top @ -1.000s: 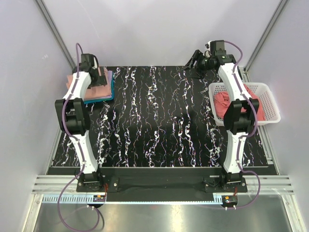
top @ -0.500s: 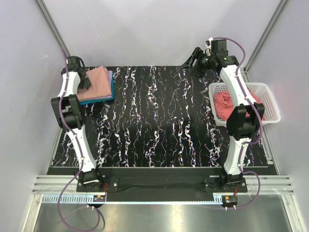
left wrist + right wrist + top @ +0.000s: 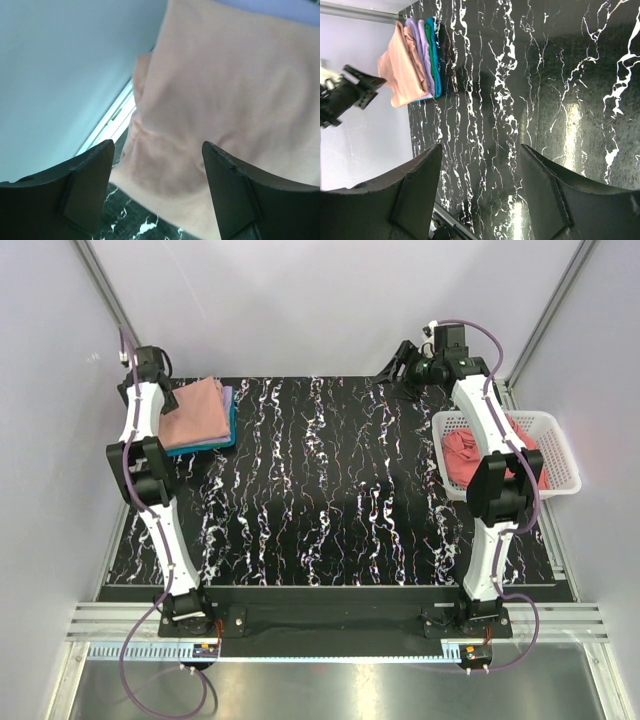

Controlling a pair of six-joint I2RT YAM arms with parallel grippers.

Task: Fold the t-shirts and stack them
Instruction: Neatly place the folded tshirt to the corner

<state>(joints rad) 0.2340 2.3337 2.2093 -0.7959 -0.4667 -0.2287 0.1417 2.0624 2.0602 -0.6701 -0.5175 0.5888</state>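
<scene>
Top view alone shows basket (image 3: pixel 562 452); t-shirts (image 3: pixel 460 454) inside.

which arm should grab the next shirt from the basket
Right. The basket holding pink shirts sits beside that arm and the right tool is open; the left tool is across at the stack.

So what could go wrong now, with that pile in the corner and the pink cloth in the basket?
The open left claw hangs close to the salmon-pink shirt topping the stack; pulling away, a finger might snag and rumple it.
The stack sits at the table's far-left corner, so a nudge could push it against the walls.
The rose-pink shirt lies crumpled in the basket; it may catch the lattice.
</scene>
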